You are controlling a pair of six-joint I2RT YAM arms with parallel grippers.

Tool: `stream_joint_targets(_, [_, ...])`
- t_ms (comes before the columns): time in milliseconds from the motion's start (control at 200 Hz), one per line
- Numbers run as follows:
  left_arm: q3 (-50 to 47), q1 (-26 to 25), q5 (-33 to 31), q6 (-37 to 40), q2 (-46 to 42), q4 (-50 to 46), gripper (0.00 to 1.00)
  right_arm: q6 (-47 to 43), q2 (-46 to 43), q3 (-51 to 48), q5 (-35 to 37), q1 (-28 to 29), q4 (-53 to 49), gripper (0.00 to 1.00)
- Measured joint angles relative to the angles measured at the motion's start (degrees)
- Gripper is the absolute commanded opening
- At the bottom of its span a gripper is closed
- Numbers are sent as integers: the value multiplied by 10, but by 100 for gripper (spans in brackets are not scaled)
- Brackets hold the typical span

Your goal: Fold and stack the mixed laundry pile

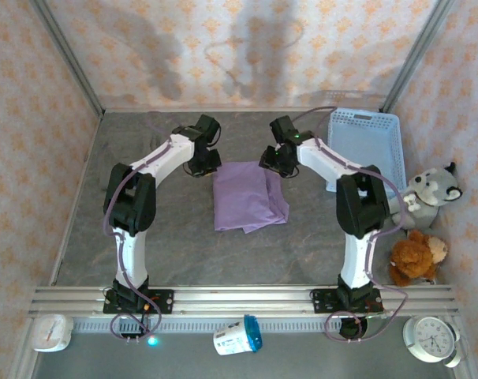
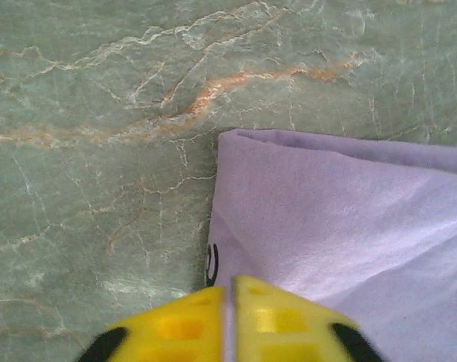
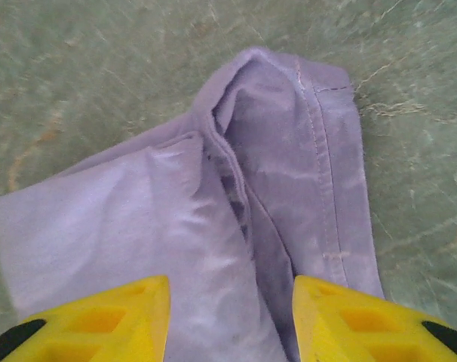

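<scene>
From the laundry pile, a lavender T-shirt point(image 1: 247, 196) lies folded into a rough rectangle on the grey marbled table, between both arms. At the shirt's far left corner my left gripper point(image 1: 203, 163) is shut. In the left wrist view its yellow fingers point(image 2: 230, 290) meet over the shirt's point(image 2: 326, 211) left edge, with no cloth pinched between them. My right gripper point(image 1: 277, 162) hovers at the far right corner. There its fingers point(image 3: 231, 290) stand open, astride the bunched folds and hemmed sleeve of the shirt point(image 3: 138, 219).
A light blue lattice basket point(image 1: 365, 150) stands at the back right. A grey wolf toy point(image 1: 432, 193) and a brown teddy point(image 1: 416, 257) sit along the right wall. Two clocks point(image 1: 51, 332) point(image 1: 432, 338) and a white-blue cup point(image 1: 239, 335) lie below the arms' rail.
</scene>
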Motion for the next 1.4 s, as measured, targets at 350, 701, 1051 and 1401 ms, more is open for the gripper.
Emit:
stream_joint_targets(350, [-257,-78,10,-3,-217,16,0,-28,64,56,-20,2,-5,42])
stream_joint_targets(701, [-386,-162,-14,-48,-298,30,0,-33,87,66,-45,3,-3,6])
stream_joint_targets(1051, [-381,-269,-36,-49,-221,112,0,-38,87,84,-47,3,-14,0])
stream_joint_targets(1401, [-337,-278,-141,-93,-179,115,0,-38,87,85,-50,3,-19,0])
